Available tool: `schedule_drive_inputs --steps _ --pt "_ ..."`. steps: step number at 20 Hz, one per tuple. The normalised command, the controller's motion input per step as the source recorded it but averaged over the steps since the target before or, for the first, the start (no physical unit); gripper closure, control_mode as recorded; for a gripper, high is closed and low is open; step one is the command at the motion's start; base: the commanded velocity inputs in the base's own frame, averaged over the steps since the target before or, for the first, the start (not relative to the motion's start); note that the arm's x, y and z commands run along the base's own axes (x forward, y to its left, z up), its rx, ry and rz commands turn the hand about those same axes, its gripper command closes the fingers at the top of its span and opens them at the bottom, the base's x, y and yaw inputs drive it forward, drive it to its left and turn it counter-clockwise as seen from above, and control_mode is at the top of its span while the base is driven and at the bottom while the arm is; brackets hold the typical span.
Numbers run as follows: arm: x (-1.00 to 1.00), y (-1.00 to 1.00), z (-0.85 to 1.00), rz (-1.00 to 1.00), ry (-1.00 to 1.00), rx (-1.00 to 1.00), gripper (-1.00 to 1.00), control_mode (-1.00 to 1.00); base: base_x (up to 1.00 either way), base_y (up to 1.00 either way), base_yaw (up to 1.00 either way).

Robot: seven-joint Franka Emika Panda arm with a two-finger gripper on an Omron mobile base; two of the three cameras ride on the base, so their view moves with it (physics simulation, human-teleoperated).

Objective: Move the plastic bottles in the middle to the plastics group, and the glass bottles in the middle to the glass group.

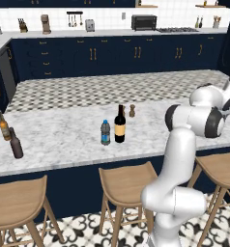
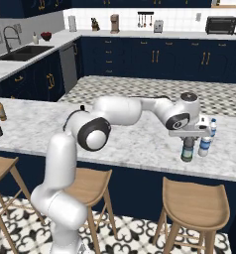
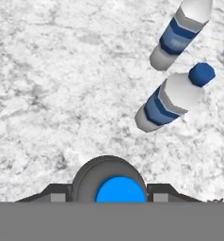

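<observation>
My gripper is shut on a grey-tinted water bottle, held upright low over the marble counter. In the hand view its blue cap sits between my gripper fingertips. Just beyond stand the two whitish water bottles of the plastics group, the nearer one close beside the held bottle. The other grey-tinted bottle and the tall dark wine bottle stand together mid-counter. The amber bottle and the plain dark brown bottle stand at the far left.
A small brown pepper mill stands behind the wine bottle. Wooden stools line the counter's near edge. Open marble lies between the middle bottles and the glass group.
</observation>
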Motion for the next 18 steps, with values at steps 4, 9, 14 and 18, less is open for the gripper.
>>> schedule_drive_inputs --steps 4,9,14,18 --pt "0.00 0.00 -0.57 0.00 0.00 -0.02 1.00 -1.00 0.00 0.00 0.00" --pt "0.00 0.00 -0.31 0.00 -0.01 -0.01 1.00 -1.00 0.00 0.00 0.00" --pt "0.26 0.00 0.18 0.00 -0.06 0.00 1.00 -1.00 0.00 0.00 0.00" --pt "0.27 0.00 0.02 0.00 -0.03 0.00 1.00 -1.00 0.00 0.00 0.00"
